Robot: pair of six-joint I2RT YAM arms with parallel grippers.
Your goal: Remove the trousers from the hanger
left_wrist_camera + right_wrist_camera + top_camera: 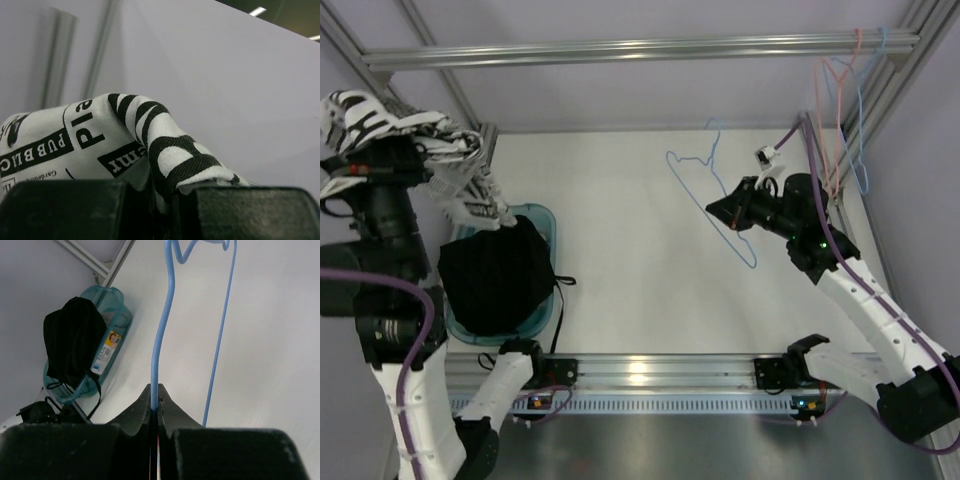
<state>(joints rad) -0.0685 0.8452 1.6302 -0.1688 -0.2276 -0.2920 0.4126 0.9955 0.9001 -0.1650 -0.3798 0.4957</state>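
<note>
The trousers, white-grey with black lettering and stripes, hang from my left gripper at the far left, held high above the teal basin. In the left wrist view the cloth is pinched between the shut fingers. The light blue wire hanger is bare and held in the air over the table's middle right. My right gripper is shut on its wire; the right wrist view shows the wire clamped between the fingertips.
A teal basin at the left holds a plain black cloth bundle. Pink and blue wire hangers hang on the frame's rail at the back right. Aluminium frame posts stand around the table.
</note>
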